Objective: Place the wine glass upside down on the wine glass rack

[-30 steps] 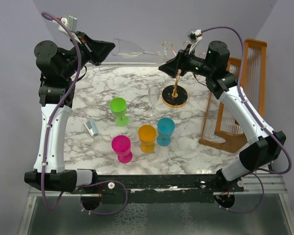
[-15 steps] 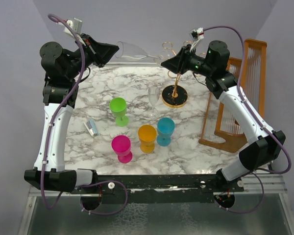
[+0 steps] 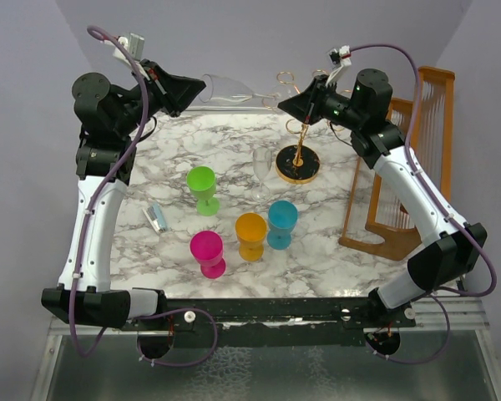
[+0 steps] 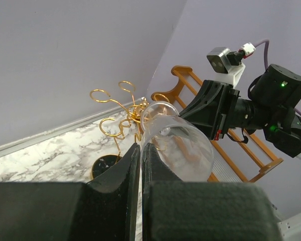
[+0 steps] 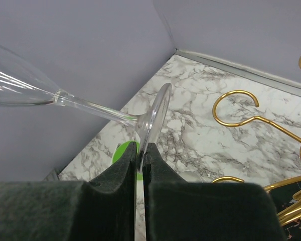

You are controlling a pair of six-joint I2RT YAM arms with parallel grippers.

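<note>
On the marble table (image 3: 321, 242) the wine glass rack (image 3: 298, 164) stands right of centre, just beside the right gripper (image 3: 281, 102); the wine glass (image 3: 234, 90) hangs level in the air, long axis left to right, bowl leftward; the left gripper (image 3: 202, 85) pinches the bowl's rim; the right gripper, nearer the rack, is clamped on the foot.

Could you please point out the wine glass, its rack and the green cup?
wine glass (image 5: 93, 107): right wrist view, on its stem.
wine glass rack (image 3: 288, 168): top external view, on its black base.
green cup (image 3: 201, 180): top external view, on its bowl.
</note>
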